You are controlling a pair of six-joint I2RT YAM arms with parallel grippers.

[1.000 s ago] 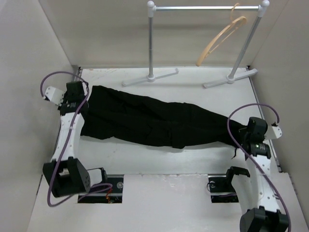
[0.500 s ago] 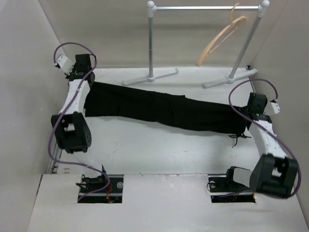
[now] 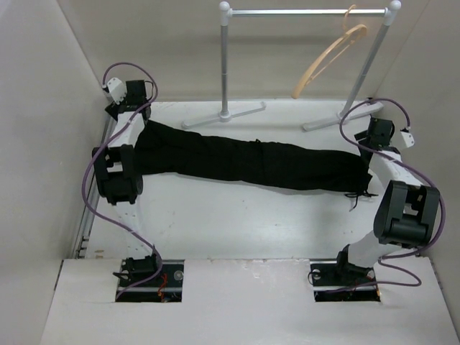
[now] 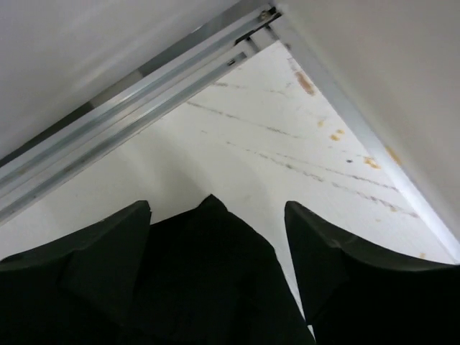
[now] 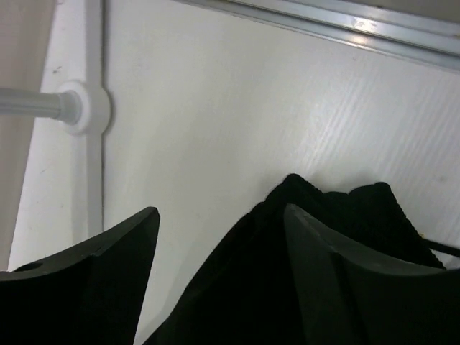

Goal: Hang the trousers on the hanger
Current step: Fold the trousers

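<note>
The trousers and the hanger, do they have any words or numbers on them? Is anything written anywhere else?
None: no words, numbers or labels can be read on the trousers, the hanger, the rail or the table in any view.

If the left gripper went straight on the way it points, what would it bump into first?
Beyond the trousers fold between its fingers, the left gripper faces bare table, then probably the metal rail under the wall; depth is unclear.
</note>
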